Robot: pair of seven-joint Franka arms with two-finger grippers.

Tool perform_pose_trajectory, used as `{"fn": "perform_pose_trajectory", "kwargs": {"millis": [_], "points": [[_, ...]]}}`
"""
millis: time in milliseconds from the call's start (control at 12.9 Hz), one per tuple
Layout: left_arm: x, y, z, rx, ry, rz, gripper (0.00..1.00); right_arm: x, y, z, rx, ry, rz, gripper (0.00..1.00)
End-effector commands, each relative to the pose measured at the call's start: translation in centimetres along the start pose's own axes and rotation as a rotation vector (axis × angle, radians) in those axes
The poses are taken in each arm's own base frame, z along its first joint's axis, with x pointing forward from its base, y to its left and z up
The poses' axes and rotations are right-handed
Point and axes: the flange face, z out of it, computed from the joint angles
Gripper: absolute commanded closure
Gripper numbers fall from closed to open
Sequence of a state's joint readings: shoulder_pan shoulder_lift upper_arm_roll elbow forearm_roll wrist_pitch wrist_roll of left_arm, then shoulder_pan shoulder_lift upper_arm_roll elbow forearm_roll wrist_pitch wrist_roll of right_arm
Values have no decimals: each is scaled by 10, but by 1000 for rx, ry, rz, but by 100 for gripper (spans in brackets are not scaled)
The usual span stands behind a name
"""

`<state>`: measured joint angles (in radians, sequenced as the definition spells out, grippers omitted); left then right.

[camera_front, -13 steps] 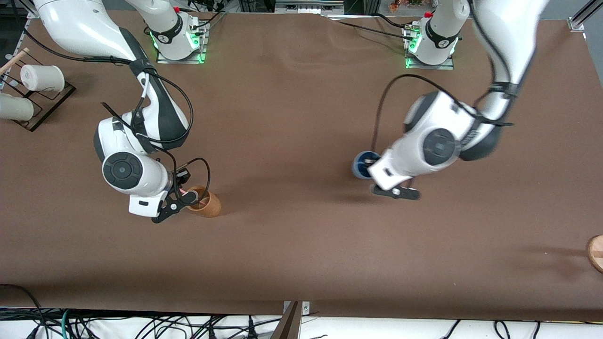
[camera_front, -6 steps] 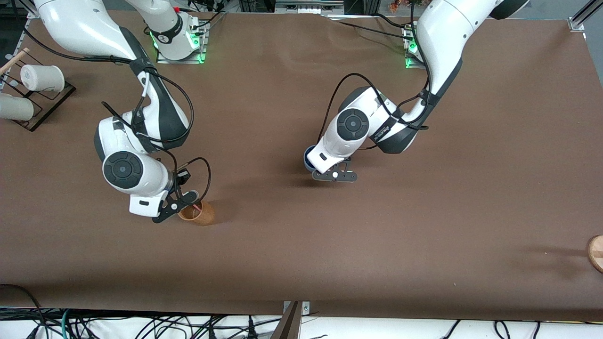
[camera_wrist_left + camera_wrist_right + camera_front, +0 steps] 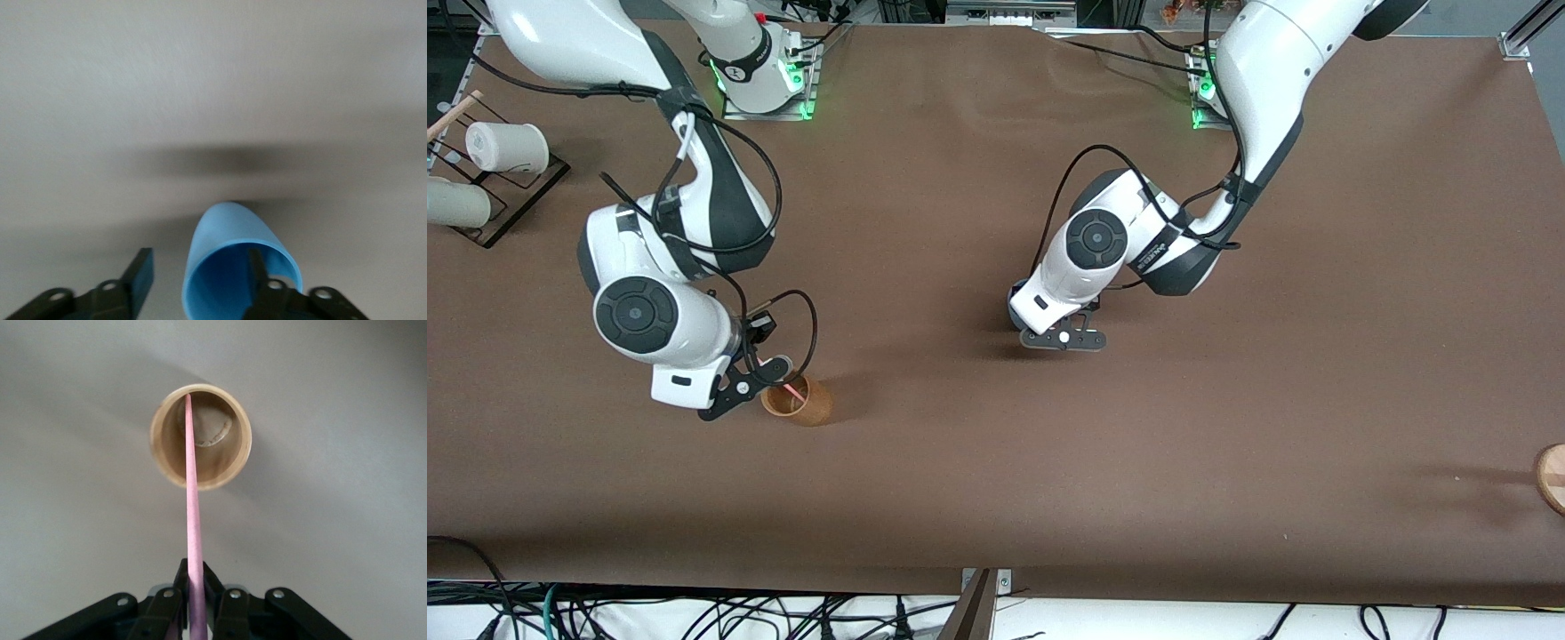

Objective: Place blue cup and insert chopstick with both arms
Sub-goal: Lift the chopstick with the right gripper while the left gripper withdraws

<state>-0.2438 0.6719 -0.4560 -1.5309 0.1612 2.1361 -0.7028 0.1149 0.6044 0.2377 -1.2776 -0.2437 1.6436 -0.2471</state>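
The blue cup [image 3: 233, 263] is near the table's middle. In the front view only a sliver of it [image 3: 1014, 311] shows under the left wrist. My left gripper [image 3: 199, 259] is open, with one finger [image 3: 257, 270] inside the cup and the other [image 3: 141, 270] outside, clear of the wall. My right gripper [image 3: 197, 603] is shut on the pink chopstick [image 3: 193, 513]. It holds the chopstick over a brown cup [image 3: 200, 437] with the tip inside the cup's mouth. In the front view the chopstick [image 3: 790, 391] slants into the brown cup [image 3: 799, 404], toward the right arm's end.
A dark rack [image 3: 511, 191] with white cups [image 3: 505, 147] stands at the right arm's end. A round wooden object [image 3: 1552, 478] sits at the table's edge at the left arm's end. Brown table [image 3: 978, 498] spreads between the two cups.
My left arm swept the blue cup from the left arm's end to the table's middle and settled there. My right gripper shifted slightly with the chopstick; the brown cup shifted a little nearer the camera.
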Motion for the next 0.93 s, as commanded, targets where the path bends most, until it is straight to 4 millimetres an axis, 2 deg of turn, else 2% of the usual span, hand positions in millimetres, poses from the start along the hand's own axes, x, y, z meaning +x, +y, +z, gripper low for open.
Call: {"fn": "perform_pose_trajectory", "kwargs": {"millis": [0,155,310,388,465,543,620,775,853], "points": [[1,-27,-80,64,58,-26,0,-11,-8,-53,-7,-14,-12,100],[13,-76,-140,86,99,-104,0,-19,-26,-91,-10,-20,-24,100],[19,-124,-195,99,150,-184,0,-18,-65,-118,-32,-8,-59,100],[17,-144,-213,126,135,-204,0,-16,-85,-128,-43,9,-62,100],[17,-167,-237,144,123,-179,0,-13,-108,-133,-46,13,-48,100],[19,-185,-254,155,98,-110,0,-9,-137,-137,-54,20,-17,100],[12,-205,-277,136,102,-48,0,-5,-167,-139,-63,27,11,100],[1,-270,-295,46,75,-27,0,3,-220,-136,-34,36,88,100],[-5,-298,-304,1,82,-39,0,6,-232,-133,14,40,130,100]]}}
